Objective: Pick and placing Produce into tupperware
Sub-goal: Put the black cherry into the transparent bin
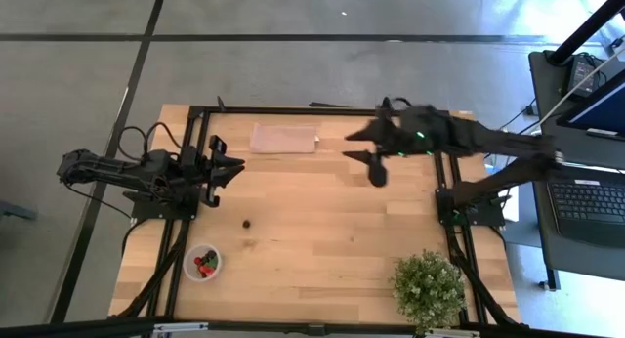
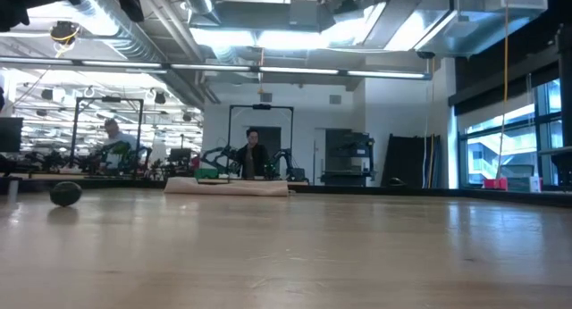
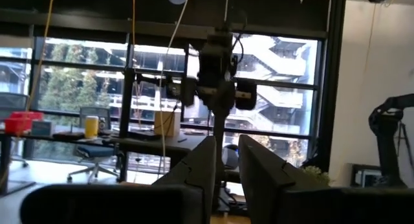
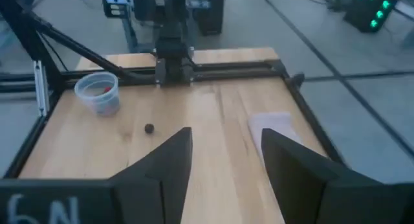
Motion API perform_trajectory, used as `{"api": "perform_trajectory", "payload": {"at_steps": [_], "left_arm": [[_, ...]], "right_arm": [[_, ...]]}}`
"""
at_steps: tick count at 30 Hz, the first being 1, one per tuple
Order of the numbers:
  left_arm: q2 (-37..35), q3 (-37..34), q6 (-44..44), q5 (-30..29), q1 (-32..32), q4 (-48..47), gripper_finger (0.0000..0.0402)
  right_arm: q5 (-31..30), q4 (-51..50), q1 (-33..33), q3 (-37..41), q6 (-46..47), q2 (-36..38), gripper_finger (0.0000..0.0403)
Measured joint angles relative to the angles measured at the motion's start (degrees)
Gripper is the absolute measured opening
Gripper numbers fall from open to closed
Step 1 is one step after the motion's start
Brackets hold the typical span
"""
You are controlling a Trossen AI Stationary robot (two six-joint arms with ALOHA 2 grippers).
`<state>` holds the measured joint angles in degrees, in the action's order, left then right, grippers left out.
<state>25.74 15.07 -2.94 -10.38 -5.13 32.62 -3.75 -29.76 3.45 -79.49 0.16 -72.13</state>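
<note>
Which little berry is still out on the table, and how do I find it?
Look at the wooden table from above and find the round clear tub of fruit near its left front corner. Just beyond it, toward the middle, sits one tiny dark berry, alone on bare wood, not in the tub.
</note>
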Motion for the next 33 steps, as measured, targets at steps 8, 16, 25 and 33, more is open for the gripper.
{"api": "perform_trajectory", "payload": {"at_steps": [8, 16, 25, 33], "left_arm": [[0.0, 0.0, 2.46, -1.13, 0.0, -0.26, 0.01], [0.0, 0.0, 2.89, -2.55, 0.0, -3.94, 0.0205], [0.0, 0.0, 3.13, -2.51, 0.0, -6.34, 0.0254], [0.0, 0.0, -2.35, -2.84, -0.02, -6.09, 0.0253]], "right_arm": [[-6.81, 17.72, -3.22, 31.41, 7.8, 21.99, 0.0188], [-7.57, 38.29, -3.72, 55.36, 12.74, 35.0, 0.0188], [-7.54, 48.96, -3.73, 64.08, 11.59, 40.63, 0.0188], [-7.53, 48.85, -3.72, 64.77, 11.35, 41.61, 0.0188]]}}
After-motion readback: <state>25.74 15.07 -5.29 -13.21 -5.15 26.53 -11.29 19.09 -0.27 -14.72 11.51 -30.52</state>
